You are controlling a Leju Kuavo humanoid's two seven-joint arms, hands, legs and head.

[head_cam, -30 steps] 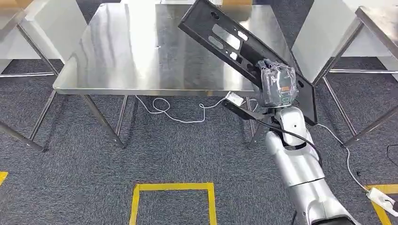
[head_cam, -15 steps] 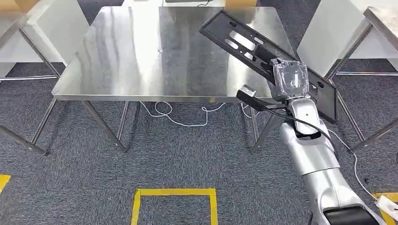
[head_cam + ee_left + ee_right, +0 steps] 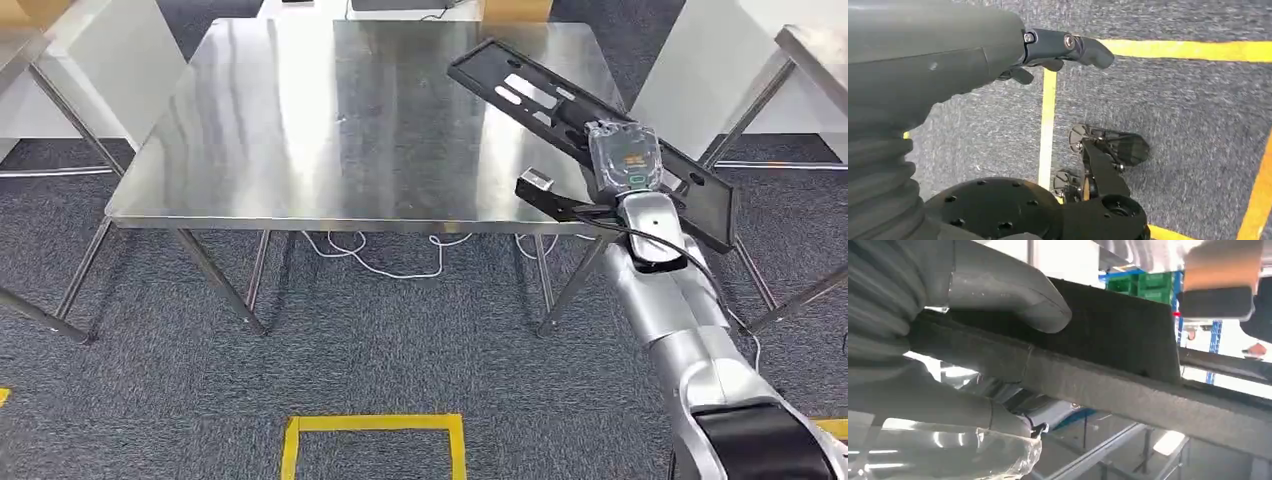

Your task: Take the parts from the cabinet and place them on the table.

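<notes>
Right robot hand (image 3: pixel 624 158), its fingers hidden under plastic wrap, grips a long black slotted panel (image 3: pixel 560 105) tilted over the steel tabletop (image 3: pixel 300 130), right corner. Left robot hand (image 3: pixel 1063 47) hangs empty, fingers apart, above yellow floor tape (image 3: pixel 1048 125).

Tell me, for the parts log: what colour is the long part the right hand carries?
Black; the part shows best in the head view.

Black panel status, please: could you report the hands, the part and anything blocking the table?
Right hand grips the black panel, tilted over the steel table right edge. Left hand hangs empty over carpet. Nothing in the way.
</notes>
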